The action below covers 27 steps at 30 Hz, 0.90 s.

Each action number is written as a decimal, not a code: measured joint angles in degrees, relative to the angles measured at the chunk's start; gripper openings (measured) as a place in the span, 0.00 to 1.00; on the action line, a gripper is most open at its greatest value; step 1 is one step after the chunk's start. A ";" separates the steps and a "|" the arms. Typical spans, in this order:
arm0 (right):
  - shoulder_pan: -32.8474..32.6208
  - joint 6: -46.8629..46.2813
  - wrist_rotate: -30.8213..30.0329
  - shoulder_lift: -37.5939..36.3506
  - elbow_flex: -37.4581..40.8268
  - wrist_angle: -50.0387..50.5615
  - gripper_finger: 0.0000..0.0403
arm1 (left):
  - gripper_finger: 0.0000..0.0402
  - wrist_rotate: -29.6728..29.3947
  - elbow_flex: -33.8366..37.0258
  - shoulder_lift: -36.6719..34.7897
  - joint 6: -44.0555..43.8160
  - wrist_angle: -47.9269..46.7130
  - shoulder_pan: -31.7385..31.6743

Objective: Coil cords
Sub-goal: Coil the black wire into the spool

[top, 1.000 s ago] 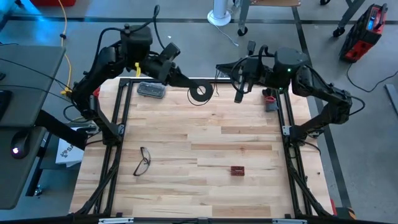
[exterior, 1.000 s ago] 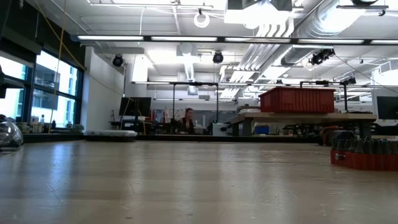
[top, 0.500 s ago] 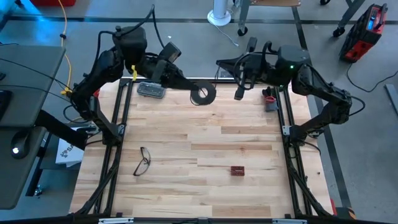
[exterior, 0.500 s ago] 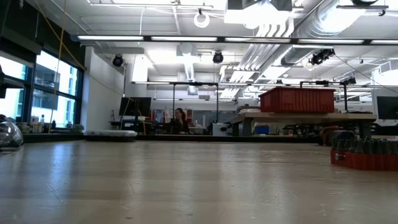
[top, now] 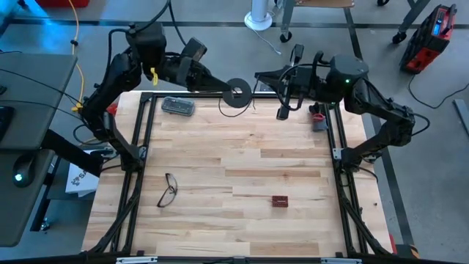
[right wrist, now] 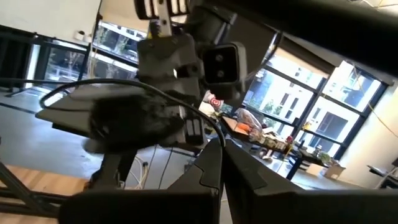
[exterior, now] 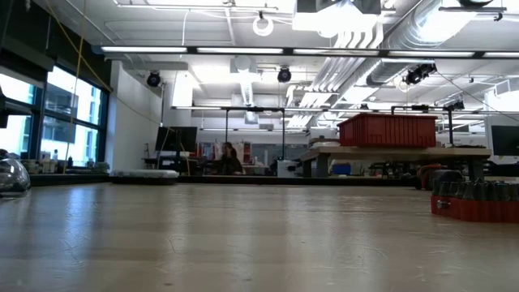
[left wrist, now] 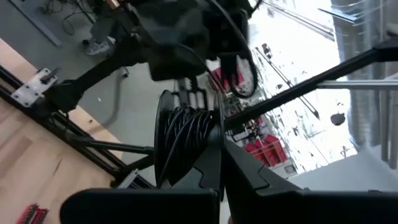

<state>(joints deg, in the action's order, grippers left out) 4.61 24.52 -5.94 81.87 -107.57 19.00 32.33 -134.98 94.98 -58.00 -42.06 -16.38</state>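
I see my left gripper [top: 223, 91] clamped on the black reel [top: 237, 92], held above the table's [top: 242, 169] far edge. My right gripper [top: 258, 78], just beside it, is pinched shut on the thin wire [right wrist: 205, 112].

**Hidden, cropped and blurred**

From above, the wire beside the reel [top: 236, 91] is thin but can be traced. In the left wrist view the left gripper [left wrist: 222, 165] covers the reel's lower rim. The red block [exterior: 474, 199] is cut by the low view's edge. Behind the reel, the right wrist view shows the left arm [right wrist: 124, 121] blurred.
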 joint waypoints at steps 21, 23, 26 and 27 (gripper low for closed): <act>1.78 0.93 -1.27 0.02 0.00 -3.10 0.00 | 0.00 -4.22 -0.02 -1.26 -3.40 2.52 5.37; 1.74 -0.15 -0.26 0.03 0.00 -3.56 0.00 | 0.00 -5.11 -0.02 -1.24 -2.72 2.31 5.72; 1.61 -3.12 2.78 0.04 0.00 -3.76 0.00 | 0.00 -7.32 -0.02 -1.24 -1.92 2.38 5.68; 1.59 -3.59 3.18 0.04 0.00 -3.76 0.00 | 0.00 -7.44 -0.02 -1.24 -1.50 2.36 5.48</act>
<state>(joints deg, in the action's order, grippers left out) 6.20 20.93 -2.76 81.91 -107.57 15.25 24.89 -135.00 93.73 -59.50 -39.70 -10.90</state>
